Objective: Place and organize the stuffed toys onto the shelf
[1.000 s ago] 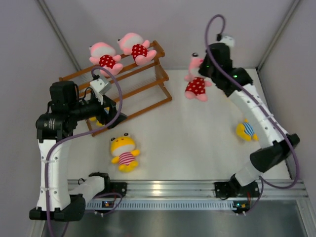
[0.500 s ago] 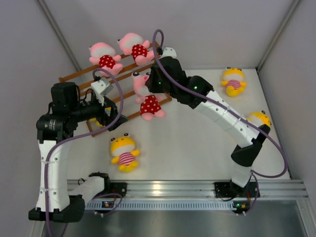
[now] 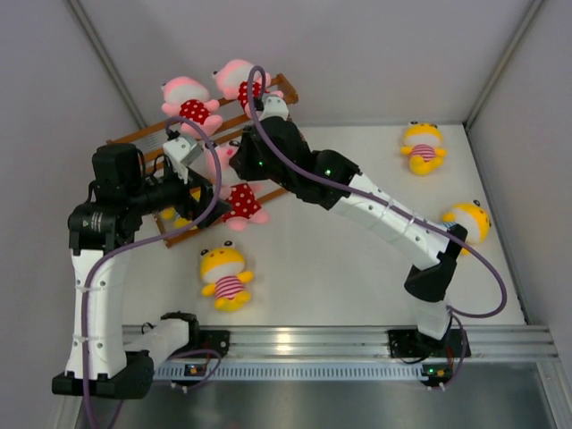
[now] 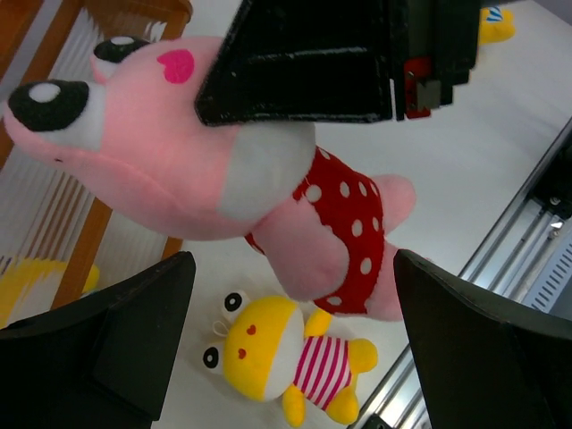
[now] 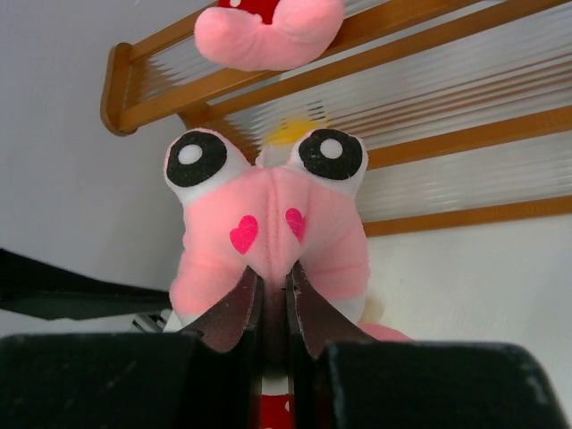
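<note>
Your right gripper point(image 5: 273, 279) is pinching the pink toy point(image 5: 268, 228) by its face.
Your left gripper point(image 4: 290, 304) is spread wide, facing that toy, beside the shelf point(image 5: 420, 143).

Shelf point(image 3: 288, 91): brown slatted rack, upper left. On the top tier, left pink toy point(image 3: 189, 105) and right pink toy point(image 3: 239, 82), both in red dotted dresses. Third pink toy point(image 3: 239, 202) hangs before the shelf, face pinched by right fingers point(image 5: 228, 317). On the counter point(image 3: 340, 268): pink-striped yellow toy point(image 3: 226, 277) lower centre, face up; second pink-striped yellow toy point(image 3: 422, 147) upper right; blue-striped yellow toy point(image 3: 472, 217) at right edge.
</note>
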`<state>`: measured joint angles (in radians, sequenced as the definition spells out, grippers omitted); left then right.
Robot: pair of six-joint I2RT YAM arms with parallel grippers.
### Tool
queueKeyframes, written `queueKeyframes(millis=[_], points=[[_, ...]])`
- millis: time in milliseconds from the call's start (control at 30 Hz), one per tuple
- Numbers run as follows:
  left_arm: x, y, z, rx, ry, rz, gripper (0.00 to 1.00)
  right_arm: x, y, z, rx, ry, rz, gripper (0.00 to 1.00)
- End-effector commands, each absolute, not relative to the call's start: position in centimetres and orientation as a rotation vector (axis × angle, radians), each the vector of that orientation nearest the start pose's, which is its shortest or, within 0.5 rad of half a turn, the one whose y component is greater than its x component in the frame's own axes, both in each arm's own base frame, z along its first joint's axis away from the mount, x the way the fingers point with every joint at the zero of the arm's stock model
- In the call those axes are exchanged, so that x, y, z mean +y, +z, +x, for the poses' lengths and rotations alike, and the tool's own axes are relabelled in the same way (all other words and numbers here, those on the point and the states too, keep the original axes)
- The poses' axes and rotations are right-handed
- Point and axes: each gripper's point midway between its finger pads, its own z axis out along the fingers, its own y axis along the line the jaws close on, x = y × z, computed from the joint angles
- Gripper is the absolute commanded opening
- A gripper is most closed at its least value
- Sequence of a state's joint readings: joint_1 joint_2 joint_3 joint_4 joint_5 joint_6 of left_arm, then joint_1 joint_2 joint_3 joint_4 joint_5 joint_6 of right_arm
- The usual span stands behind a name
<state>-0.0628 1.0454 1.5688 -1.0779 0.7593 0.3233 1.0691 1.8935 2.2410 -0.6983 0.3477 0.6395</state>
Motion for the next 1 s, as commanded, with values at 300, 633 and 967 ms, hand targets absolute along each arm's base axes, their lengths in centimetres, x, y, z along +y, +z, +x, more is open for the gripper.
queueKeyframes(millis=[300, 633, 967], points=[[-11.4, 38.8, 25.6, 1.806, -0.509, 0.703, 0.19, 46.9, 45.3, 26.3, 1.814, 1.032, -0.169, 0.00], [-7.2, 42.9, 26.7, 1.743, -0.181, 0.607, 0.01, 45.0, 46.4, 25.7, 1.723, 1.052, -0.168, 0.64], [-4.9, 48.4, 25.5, 1.680, -0.037, 0.532, 0.01, 41.5, 46.2, 25.9, 1.705, 1.005, -0.160, 0.75]])
